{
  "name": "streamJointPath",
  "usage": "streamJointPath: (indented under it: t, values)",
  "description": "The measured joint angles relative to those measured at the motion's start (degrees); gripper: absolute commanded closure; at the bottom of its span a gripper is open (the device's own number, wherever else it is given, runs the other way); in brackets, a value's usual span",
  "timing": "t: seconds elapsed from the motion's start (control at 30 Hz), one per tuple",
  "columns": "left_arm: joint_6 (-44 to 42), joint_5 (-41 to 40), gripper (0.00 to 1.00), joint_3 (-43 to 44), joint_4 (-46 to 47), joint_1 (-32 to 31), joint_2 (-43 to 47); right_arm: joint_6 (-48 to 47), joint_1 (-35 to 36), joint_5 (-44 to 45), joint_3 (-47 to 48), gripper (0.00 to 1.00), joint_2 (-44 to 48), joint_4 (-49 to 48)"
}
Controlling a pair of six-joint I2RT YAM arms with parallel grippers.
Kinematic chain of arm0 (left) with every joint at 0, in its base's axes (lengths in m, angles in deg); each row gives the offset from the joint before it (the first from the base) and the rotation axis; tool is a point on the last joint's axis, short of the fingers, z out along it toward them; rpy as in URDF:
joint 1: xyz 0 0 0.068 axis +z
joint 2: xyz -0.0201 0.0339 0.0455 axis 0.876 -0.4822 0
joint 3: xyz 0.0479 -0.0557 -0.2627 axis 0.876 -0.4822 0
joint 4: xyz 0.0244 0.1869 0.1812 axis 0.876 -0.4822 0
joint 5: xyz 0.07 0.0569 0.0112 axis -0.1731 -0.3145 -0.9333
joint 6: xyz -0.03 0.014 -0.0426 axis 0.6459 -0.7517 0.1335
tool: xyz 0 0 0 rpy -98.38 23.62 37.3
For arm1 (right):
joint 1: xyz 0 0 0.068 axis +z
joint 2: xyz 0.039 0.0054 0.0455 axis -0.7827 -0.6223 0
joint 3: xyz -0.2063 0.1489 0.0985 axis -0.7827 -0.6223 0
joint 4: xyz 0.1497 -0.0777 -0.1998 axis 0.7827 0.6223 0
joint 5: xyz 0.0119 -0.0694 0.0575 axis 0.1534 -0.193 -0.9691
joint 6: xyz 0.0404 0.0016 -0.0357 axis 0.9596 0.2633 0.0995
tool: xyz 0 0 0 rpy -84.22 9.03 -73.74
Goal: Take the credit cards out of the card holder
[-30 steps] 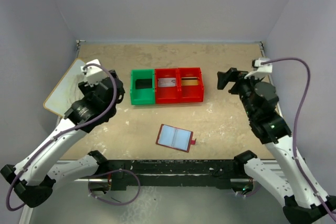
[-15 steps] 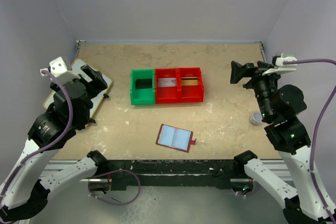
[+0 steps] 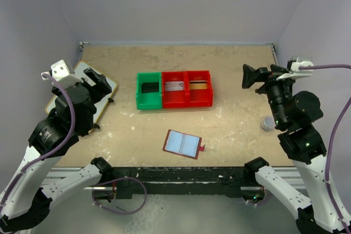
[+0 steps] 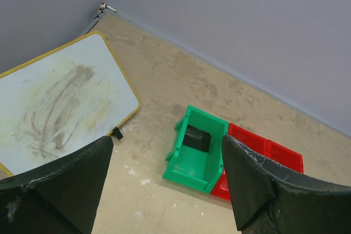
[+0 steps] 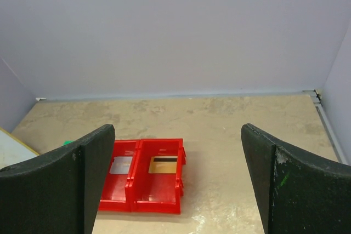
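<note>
The card holder [image 3: 182,144] lies open and flat on the table near the front, pale blue sleeves up and a small red tab at its right. The black card [image 3: 148,87] [image 4: 196,138] sits in the green bin compartment. The silver-grey card [image 3: 174,86] [image 5: 120,164] is in the middle red compartment and the gold-brown card [image 3: 199,86] [image 5: 165,164] in the right one. My left gripper [image 3: 103,86] [image 4: 165,141] is raised at the left, open and empty. My right gripper [image 3: 249,76] [image 5: 178,130] is raised at the right, open and empty.
The green-and-red bin tray [image 3: 173,102] stands mid-table. A large white board with a yellow edge [image 3: 108,88] [image 4: 60,102] lies at the left under my left arm. A small grey object [image 3: 267,123] sits by the right arm. Walls close in on three sides.
Over the last second both arms pulled back from the bins toward their own sides and rose. In the last half second they have barely moved. The card holder has not shifted.
</note>
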Motion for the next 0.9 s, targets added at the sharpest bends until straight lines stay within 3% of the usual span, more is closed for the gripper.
streamJointPath:
  t: [0.9]
  values:
    - [0.00, -0.04, 0.21, 0.00, -0.46, 0.00, -0.74, -0.04, 0.00, 0.00, -0.87, 0.00, 0.00, 2.49]
